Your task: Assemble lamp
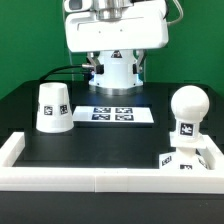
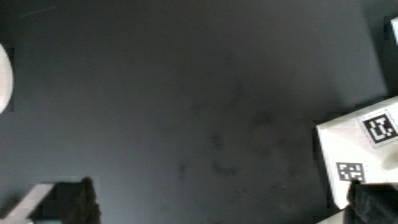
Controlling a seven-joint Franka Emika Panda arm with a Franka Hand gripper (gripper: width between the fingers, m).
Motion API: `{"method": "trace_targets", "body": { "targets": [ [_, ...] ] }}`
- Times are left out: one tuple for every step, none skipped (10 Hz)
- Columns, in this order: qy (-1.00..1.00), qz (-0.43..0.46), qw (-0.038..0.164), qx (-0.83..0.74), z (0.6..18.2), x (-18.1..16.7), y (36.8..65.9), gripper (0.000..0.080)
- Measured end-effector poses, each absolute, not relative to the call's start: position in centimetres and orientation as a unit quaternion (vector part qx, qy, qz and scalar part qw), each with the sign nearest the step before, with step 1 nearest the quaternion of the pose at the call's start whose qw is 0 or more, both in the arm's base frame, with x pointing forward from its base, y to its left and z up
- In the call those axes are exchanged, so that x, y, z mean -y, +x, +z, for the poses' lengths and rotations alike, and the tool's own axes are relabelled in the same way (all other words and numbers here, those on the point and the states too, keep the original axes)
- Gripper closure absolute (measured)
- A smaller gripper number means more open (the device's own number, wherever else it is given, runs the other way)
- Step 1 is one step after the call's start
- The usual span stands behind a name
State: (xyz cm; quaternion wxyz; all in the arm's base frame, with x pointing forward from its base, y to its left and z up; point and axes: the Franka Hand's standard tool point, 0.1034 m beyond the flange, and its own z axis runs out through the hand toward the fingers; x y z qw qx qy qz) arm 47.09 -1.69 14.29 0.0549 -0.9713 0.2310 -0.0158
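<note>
The cone shade (image 1: 52, 107) stands wide end down on the black table at the exterior view's left. The round bulb (image 1: 187, 106) stands upright at the right, over the flat square base (image 1: 186, 159), which lies in the front right corner against the white wall; I cannot tell if they are joined. My gripper (image 2: 214, 206) is open and empty, its dark fingertips (image 2: 64, 204) far apart over bare table. It hangs high over the middle of the table, between the shade and the base. The wrist view shows a tagged lamp part at its right edge.
The marker board (image 1: 112, 114) lies flat at the table's middle back. A low white wall (image 1: 60, 178) runs round the front and sides. The arm's white body (image 1: 112, 35) fills the back. A white edge (image 2: 6, 82) is unidentifiable.
</note>
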Motion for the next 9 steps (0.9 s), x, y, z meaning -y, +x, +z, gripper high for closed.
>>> {"method": "trace_targets", "body": {
  "targets": [
    [-0.971, -0.016, 0.055, -0.231, 14.3, 1.7, 47.1, 0.0100],
    [-0.971, -0.015, 0.055, -0.231, 14.2, 1.7, 47.1, 0.0100],
    [-0.971, -0.015, 0.055, -0.231, 14.2, 1.7, 47.1, 0.0100],
    [-0.974, -0.015, 0.054, -0.220, 14.2, 1.9, 46.9, 0.0100],
    [-0.981, -0.014, 0.054, -0.185, 13.9, 3.3, 45.6, 0.0100],
    [-0.983, -0.012, 0.055, -0.177, 13.7, 5.0, 44.4, 0.0100],
    [-0.982, -0.011, 0.054, -0.178, 13.6, 6.0, 43.8, 0.0100],
    [-0.984, -0.010, 0.053, -0.171, 13.5, 6.7, 43.4, 0.0100],
    [-0.985, -0.009, 0.053, -0.166, 13.3, 7.6, 42.9, 0.0100]
  ]
}}
